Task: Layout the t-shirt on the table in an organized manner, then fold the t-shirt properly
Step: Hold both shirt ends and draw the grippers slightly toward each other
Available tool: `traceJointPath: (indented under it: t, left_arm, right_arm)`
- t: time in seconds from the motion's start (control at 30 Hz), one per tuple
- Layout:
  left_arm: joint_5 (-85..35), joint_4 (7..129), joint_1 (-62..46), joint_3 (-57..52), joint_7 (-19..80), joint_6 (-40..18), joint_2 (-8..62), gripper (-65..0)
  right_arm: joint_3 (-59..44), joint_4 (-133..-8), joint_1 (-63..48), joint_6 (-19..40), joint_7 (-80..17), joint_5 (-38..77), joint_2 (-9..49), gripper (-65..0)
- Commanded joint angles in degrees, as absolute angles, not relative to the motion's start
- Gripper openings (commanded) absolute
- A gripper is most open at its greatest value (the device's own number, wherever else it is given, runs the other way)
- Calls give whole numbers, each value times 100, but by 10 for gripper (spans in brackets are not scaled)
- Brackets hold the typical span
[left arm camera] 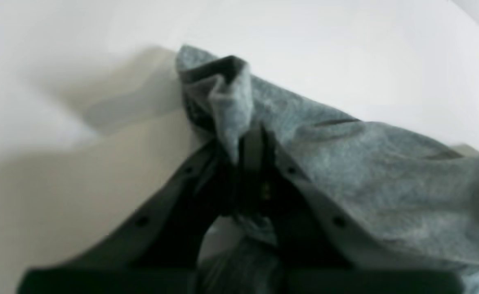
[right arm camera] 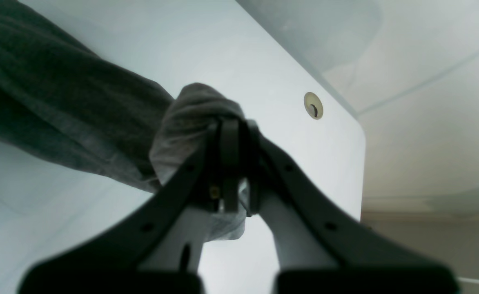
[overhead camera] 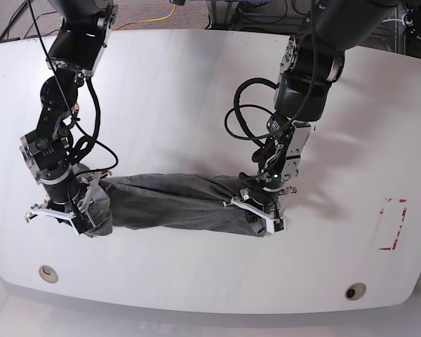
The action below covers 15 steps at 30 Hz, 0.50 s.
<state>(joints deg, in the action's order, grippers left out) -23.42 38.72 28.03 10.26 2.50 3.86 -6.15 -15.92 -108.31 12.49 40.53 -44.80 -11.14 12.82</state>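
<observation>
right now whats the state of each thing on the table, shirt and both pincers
t-shirt: bunched into a long roll, not laid flat, stretched between the two arms, held at both ends
left pincer: shut on one end of the t-shirt
right pincer: shut on the other end of the t-shirt
table: white, cable hole near each front corner, red tape rectangle off to one side

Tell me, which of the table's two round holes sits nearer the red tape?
The dark hole near the red tape rectangle; the pale hole lies at the opposite corner.
</observation>
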Motion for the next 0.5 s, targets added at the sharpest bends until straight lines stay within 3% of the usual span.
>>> traceJointPath:
  t: [0.0, 0.47]
  left_arm:
    - [-2343, 3969, 2976, 848, 84, 365, -629, -643]
    - [-2299, 4637, 2615, 435, 84, 356, -637, -650]
  right_arm:
    - [-1631, -10949, 1376, 4000, -4347, -1095, 1341, -650]
    - [-1613, -10993, 1270, 4000, -4347, -1095, 1349, -650]
